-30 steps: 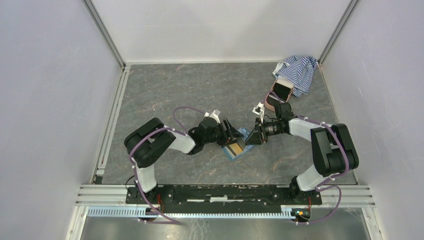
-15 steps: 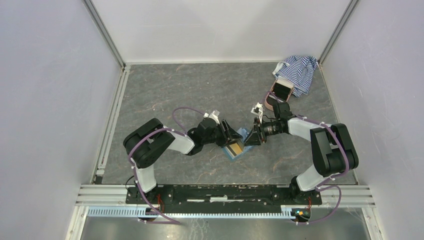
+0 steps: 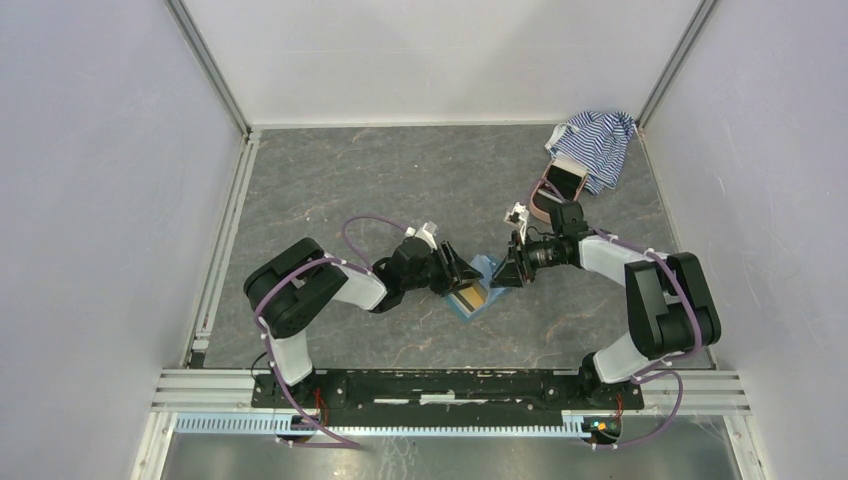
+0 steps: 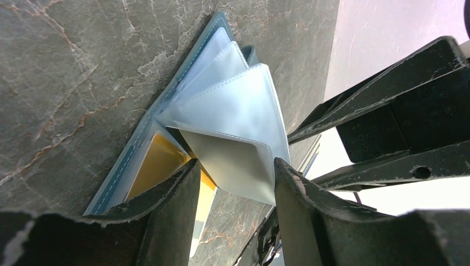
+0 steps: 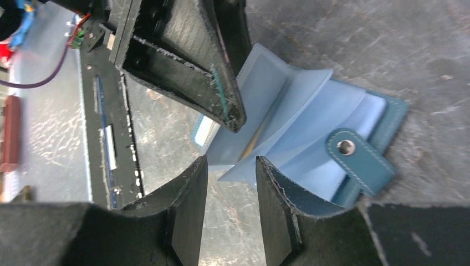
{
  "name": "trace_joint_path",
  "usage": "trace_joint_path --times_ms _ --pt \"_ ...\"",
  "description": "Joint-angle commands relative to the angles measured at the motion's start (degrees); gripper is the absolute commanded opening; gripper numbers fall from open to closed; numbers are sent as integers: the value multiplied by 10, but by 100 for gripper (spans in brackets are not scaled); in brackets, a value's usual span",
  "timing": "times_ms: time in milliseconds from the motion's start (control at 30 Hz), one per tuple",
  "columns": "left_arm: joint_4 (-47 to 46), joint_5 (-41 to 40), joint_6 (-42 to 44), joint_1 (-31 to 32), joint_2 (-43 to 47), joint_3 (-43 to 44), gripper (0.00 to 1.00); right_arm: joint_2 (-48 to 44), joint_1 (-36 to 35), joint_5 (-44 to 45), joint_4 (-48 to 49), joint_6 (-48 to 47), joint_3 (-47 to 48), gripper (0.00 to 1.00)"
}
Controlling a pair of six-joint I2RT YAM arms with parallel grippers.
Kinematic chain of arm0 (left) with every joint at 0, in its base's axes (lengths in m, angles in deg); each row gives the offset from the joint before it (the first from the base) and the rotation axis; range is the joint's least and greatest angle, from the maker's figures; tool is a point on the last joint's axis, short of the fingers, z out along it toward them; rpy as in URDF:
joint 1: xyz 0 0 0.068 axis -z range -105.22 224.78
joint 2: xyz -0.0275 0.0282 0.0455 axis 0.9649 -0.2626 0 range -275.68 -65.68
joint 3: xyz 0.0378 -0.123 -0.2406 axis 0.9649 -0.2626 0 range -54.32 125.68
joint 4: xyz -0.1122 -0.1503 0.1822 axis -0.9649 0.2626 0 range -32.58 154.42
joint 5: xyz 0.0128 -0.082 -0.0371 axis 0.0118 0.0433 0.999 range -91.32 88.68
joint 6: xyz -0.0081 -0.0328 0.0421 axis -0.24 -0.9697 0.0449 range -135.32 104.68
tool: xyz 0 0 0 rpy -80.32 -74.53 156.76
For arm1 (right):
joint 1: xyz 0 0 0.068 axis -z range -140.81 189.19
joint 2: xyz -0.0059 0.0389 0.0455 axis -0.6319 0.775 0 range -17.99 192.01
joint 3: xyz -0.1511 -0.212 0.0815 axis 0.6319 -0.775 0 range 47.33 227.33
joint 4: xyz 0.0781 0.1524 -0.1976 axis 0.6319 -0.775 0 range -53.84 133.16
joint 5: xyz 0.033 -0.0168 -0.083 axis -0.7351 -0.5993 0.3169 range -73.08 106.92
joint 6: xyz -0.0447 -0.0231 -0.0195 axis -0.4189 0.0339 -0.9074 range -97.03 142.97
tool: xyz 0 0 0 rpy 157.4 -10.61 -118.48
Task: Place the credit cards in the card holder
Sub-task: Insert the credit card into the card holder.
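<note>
Where the two arms are meeting above it, seeing only a sliver of the card holder (image 3: 472, 297) from overhead, lying open on the table (image 3: 400, 180) with its clear sleeves fanning up. Making out just one of the credit cards (image 4: 161, 163), a yellow-gold one, sitting in a sleeve at the holder's near end and getting cut off by the left gripper (image 4: 235, 172); failing to tell whether more cards are tucked inside. Finding that gripper leaning over the holder from its left, jaws standing apart, one sleeve's lower edge spanning the gap, not visibly being squeezed. Finding the right gripper (image 5: 231, 163) facing the holder from its right, jaws parted, a sleeve corner poking between them, nothing being pinched. Spotting the snap tab (image 5: 354, 155) hanging off the holder's outer cover. Noting a pink case (image 3: 558, 183) and striped cloth (image 3: 597, 138) sitting well beyond the holder, by the far right corner.
</note>
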Motion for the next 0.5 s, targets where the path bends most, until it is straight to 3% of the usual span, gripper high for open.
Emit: trace_joint_path --times_ms 0,267,467 --pt "-18 -7 -6 -3 16 -8 58 -40 6 47 47 10 -2 43" --pt "-24 -5 -7 -3 17 -11 57 -60 8 53 55 10 -9 43" --pt "-32 -2 -9 -3 16 -14 57 -45 -4 4 20 -24 0 41"
